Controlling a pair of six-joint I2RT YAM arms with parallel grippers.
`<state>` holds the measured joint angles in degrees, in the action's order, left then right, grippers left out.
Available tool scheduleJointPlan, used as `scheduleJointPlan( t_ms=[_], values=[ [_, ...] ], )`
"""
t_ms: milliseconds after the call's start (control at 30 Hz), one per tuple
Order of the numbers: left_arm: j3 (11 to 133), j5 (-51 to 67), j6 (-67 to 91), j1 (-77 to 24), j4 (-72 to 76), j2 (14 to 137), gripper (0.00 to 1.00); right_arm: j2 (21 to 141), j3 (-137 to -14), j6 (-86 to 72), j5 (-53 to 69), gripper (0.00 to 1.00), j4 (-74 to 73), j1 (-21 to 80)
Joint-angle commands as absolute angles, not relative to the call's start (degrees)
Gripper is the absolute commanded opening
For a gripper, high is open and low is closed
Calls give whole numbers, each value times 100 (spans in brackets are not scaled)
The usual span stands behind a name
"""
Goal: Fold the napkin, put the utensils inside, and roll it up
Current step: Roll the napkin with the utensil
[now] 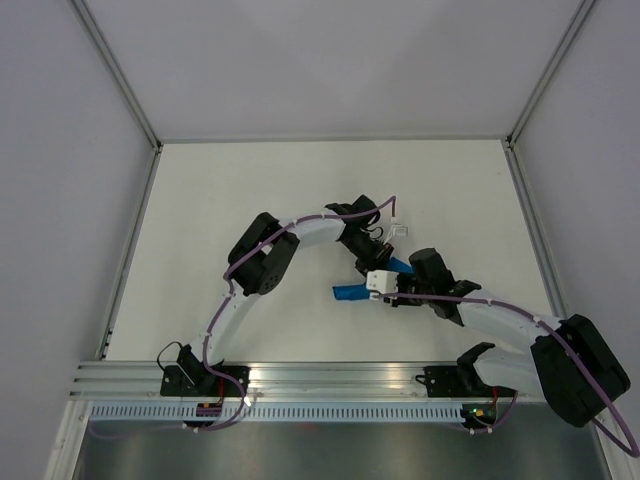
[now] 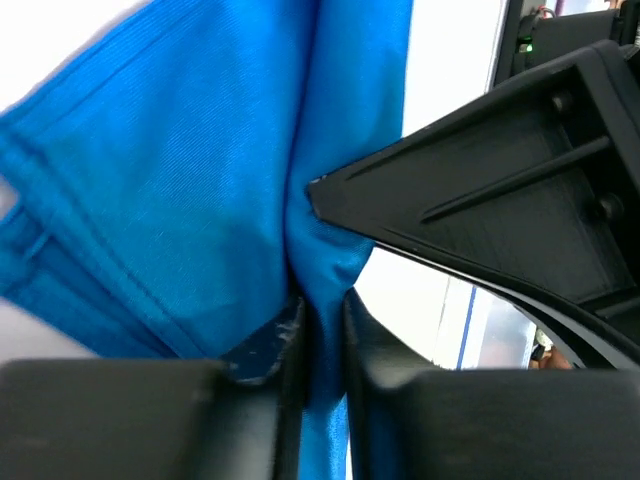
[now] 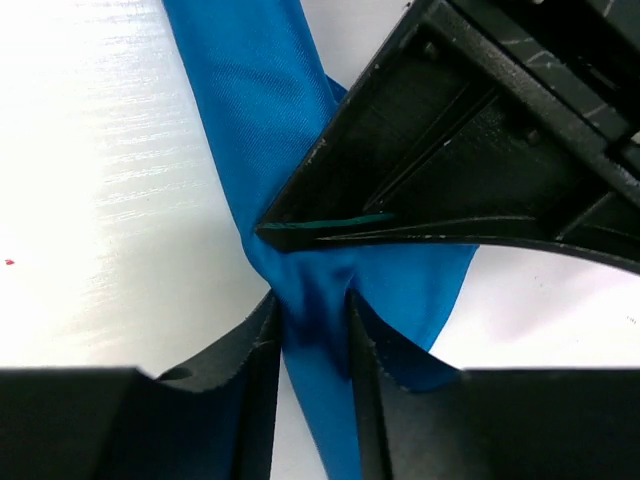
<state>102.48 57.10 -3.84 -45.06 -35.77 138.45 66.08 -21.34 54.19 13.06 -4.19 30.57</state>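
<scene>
The bright-blue napkin (image 1: 350,291) is bunched into a narrow strip in the middle of the table, between both grippers. My left gripper (image 1: 380,255) reaches in from the far side and, in its wrist view, is shut (image 2: 322,305) on a fold of the napkin (image 2: 180,180). My right gripper (image 1: 396,286) comes from the near right, and its jaws (image 3: 312,318) pinch the napkin (image 3: 250,110) as well. Each wrist view shows the other gripper's black finger (image 2: 500,190) (image 3: 450,150) pressing the cloth just above. No utensils are seen.
The white table (image 1: 250,200) is walled by grey panels at the back and both sides. A metal rail (image 1: 330,380) carrying the arm bases runs along the near edge.
</scene>
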Motion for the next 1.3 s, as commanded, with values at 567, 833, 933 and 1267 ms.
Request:
scheduleJointPlan(
  t_ms=[567, 833, 933, 1267],
  values=[
    [9161, 3420, 1124, -3754, -2164, 11972, 44, 8357, -4016, 6099, 2469, 23, -3496, 2558],
    [6869, 1357, 1740, -3656, -37, 10101, 45, 10060, -5536, 6942, 3190, 23, -5043, 1820],
    [5920, 820, 1837, -3700, 1114, 9415, 44, 10686, -6107, 7110, 3278, 23, -5571, 1626],
    [4377, -1238, 28, -5307, 3102, 8621, 46, 12014, -7460, 7453, 3392, 24, -6697, 1354]
  ],
)
